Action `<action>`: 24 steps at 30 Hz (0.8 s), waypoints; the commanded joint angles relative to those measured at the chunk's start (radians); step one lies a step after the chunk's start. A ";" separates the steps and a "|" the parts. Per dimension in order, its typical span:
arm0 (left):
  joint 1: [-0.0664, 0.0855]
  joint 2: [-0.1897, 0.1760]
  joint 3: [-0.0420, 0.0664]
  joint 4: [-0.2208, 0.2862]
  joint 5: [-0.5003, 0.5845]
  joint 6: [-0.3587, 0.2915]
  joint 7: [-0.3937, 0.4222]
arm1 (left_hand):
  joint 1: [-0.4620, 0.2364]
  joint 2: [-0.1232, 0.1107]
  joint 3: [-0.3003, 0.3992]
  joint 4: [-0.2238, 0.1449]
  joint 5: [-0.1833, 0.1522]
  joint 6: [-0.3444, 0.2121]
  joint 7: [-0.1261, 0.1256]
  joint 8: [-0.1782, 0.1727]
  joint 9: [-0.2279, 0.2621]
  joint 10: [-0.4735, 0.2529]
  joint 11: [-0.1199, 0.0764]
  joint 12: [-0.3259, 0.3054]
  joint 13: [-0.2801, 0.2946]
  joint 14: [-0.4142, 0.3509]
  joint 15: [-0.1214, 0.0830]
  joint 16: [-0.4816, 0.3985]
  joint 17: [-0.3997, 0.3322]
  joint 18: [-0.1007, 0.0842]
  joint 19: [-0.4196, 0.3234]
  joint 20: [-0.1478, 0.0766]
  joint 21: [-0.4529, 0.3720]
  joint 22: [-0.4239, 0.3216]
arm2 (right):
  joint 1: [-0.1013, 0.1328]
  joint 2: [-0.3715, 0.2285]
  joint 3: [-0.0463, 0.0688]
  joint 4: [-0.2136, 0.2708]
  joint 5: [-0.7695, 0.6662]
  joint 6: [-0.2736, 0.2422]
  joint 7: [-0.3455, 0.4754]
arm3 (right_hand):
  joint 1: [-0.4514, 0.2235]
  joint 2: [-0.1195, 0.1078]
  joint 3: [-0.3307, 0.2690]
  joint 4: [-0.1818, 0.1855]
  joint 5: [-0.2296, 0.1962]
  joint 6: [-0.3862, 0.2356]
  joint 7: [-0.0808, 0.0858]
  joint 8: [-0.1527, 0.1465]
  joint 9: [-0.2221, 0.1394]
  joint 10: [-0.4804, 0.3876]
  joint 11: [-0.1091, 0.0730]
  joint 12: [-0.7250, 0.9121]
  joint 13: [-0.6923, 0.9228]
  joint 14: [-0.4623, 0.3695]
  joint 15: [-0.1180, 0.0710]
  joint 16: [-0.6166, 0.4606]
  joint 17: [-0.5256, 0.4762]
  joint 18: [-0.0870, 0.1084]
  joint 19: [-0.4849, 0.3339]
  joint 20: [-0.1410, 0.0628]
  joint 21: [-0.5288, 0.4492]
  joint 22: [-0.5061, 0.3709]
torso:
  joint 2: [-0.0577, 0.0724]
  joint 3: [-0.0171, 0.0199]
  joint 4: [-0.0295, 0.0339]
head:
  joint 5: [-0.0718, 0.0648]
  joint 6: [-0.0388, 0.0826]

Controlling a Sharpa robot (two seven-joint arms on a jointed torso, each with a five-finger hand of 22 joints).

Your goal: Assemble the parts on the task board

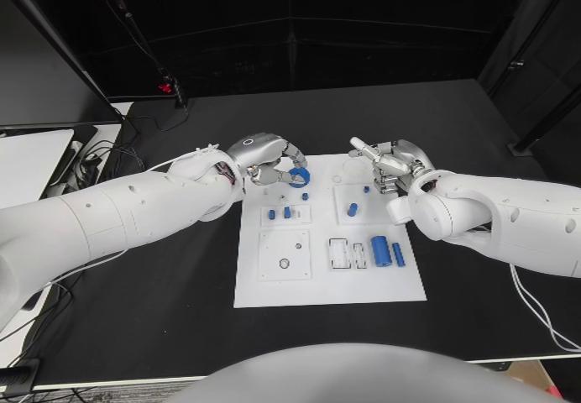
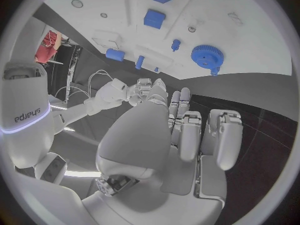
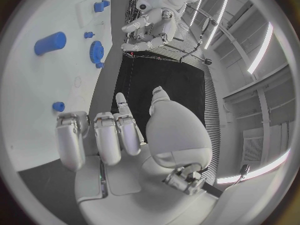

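Note:
The white task board lies in the middle of the black table. A blue gear sits at its far edge. My left hand hovers just beside the gear, fingers loosely bent, holding nothing. My right hand is above the board's far right corner, fingers apart and empty. Two small blue blocks, a short blue peg and two blue cylinders rest on the board.
A white side table with cables stands at the left edge. A red item lies at the far left of the black table. White sockets and slots mark the board.

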 commanded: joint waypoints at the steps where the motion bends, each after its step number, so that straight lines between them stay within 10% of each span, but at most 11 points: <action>1: -0.004 0.013 0.001 -0.018 -0.154 -0.019 0.050 | 0.016 -0.001 0.010 0.000 -0.011 0.009 0.000 -0.009 -0.012 0.005 0.002 -0.008 -0.015 0.105 -0.004 0.001 0.263 -0.007 0.108 -0.007 0.003 0.263 | 0.001 0.001 0.000 0.003 0.004 0.015 0.031 | 0.000 0.010 -0.006 0.000 0.002 -0.001 0.001 0.005 -0.001 0.108 0.004 0.003 0.263 0.102 0.004 0.002 0.263 -0.006 0.109 0.000 0.003 0.263 | 0.000 -0.0001 -0.0008 | 0.001 0.003; 24: -0.029 0.089 0.001 -0.114 -0.445 0.022 0.048 | 0.079 -0.041 0.075 -0.002 -0.069 0.043 0.000 -0.035 -0.067 0.007 0.001 -0.037 -0.093 0.105 -0.004 0.001 0.263 -0.007 0.108 -0.012 0.003 0.263 | 0.001 0.006 0.000 0.000 0.005 0.011 0.032 | 0.001 0.016 -0.007 0.000 0.006 0.000 0.002 0.007 -0.001 0.108 0.004 0.003 0.263 0.102 0.005 0.002 0.263 -0.006 0.109 0.000 0.003 0.263 | 0.000 0.0002 0.0008 | 0.000 -0.002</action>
